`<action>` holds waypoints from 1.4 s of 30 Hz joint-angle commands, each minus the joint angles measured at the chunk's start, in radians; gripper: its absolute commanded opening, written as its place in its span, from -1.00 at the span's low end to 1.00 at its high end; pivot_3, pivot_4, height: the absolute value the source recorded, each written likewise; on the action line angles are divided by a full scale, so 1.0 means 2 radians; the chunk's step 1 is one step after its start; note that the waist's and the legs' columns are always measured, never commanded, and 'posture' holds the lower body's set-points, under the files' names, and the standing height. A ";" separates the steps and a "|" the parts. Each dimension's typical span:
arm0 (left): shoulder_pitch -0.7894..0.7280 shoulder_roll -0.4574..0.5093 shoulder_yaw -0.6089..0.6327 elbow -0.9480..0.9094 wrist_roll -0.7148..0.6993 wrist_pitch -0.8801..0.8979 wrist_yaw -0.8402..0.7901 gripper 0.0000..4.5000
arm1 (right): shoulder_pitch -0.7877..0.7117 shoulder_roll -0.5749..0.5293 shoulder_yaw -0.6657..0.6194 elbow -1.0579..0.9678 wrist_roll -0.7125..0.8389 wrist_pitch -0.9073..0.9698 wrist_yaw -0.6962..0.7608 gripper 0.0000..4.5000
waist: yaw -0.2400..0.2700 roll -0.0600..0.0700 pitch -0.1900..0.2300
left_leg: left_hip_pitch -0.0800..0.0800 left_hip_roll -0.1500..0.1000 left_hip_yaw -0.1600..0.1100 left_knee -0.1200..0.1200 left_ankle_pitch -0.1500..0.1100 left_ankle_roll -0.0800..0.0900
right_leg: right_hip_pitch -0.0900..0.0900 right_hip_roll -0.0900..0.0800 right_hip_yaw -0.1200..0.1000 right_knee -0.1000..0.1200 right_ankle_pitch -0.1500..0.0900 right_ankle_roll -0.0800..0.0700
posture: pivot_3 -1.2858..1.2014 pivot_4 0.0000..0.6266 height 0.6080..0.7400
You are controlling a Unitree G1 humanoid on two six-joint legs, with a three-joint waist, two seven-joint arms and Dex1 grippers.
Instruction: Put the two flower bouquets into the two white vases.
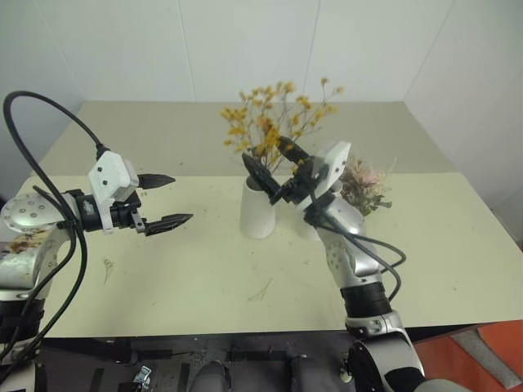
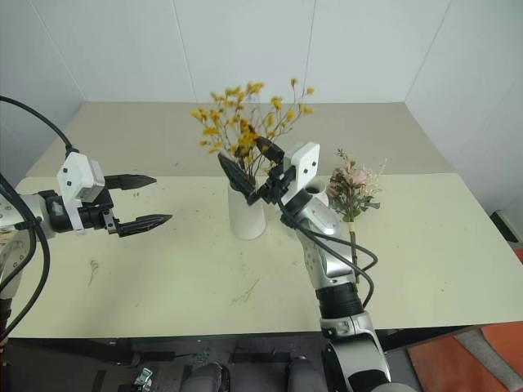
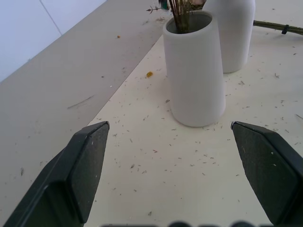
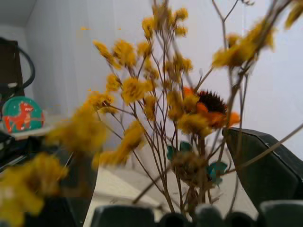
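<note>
Left eye view showed the yellow bouquet (image 1: 274, 114) standing with its stems down in the tapered vase (image 1: 260, 208), which stood upright near the middle of the counter (image 1: 163, 278). The right gripper (image 1: 276, 173) sat at the stems just above the vase mouth, its jaws spread wide on either side of them and gripping nothing. The left gripper (image 1: 163, 200) hung toward the counter's left edge, well apart from the vases, jaws open and empty. The pink bouquet (image 2: 353, 189) was beside the second vase (image 2: 315, 196), just right of the first; a stem running down to the counter suggested it was lying or leaning there, not seated in the vase. So one bouquet seemed placed, and one remained.
</note>
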State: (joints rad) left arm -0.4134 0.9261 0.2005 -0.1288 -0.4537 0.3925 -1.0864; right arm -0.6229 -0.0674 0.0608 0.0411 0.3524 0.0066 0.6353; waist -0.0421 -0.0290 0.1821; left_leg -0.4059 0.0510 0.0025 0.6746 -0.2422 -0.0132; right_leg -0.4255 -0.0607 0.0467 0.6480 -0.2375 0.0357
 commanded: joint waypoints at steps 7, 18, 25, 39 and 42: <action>-0.005 0.003 0.004 -0.002 0.001 -0.007 0.000 1.00 | 0.003 -0.107 0.009 -0.124 -0.064 0.060 -0.009 0.98 | 0.001 0.000 0.000 | 0.000 0.000 0.000 0.000 0.000 0.000 | 0.000 0.000 0.000 0.000 0.000 0.000 | 0.03 -0.52 1.00; -0.017 0.002 -0.006 0.004 -0.007 -0.003 -0.010 1.00 | 0.032 -0.292 -0.084 -0.242 -0.018 0.171 0.048 0.98 | 0.005 0.000 0.000 | 0.000 0.000 0.000 0.000 0.000 0.000 | 0.000 0.000 0.000 -0.001 0.000 0.000 | 0.03 -0.52 1.00; -0.011 0.022 0.013 -0.026 -0.069 0.027 -0.064 1.00 | 0.107 -0.411 -0.202 -0.223 0.021 0.293 0.060 0.98 | 0.014 0.000 0.000 | 0.000 0.000 0.000 0.000 0.000 0.000 | 0.001 0.000 0.000 -0.001 0.000 0.000 | 0.03 -0.52 1.00; -0.023 0.044 -0.023 -0.099 -0.062 0.047 -0.069 1.00 | 0.081 -0.373 -0.098 -0.117 0.017 0.522 -0.041 0.98 | 0.012 -0.001 0.000 | 0.000 0.000 0.000 0.000 0.000 0.000 | 0.001 0.000 0.001 -0.001 0.000 0.000 | 0.03 -0.52 1.00; -0.016 0.044 -0.026 -0.115 -0.059 0.056 -0.059 1.00 | 0.068 -0.354 -0.085 -0.098 0.015 0.528 -0.048 0.98 | 0.012 0.000 0.000 | 0.000 0.000 0.000 0.000 0.000 0.000 | 0.001 0.000 0.001 -0.001 0.000 0.000 | 0.03 -0.52 1.00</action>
State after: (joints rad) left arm -0.4394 1.0106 0.1369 -0.3239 -0.5543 0.4978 -1.2189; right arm -0.4587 -0.7714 -0.0926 -0.1508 0.3940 1.0549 0.5506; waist -0.0183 -0.0299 0.1819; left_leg -0.4059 0.0503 0.0030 0.6754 -0.2422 -0.0130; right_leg -0.4245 -0.0604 0.0481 0.6463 -0.2378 0.0357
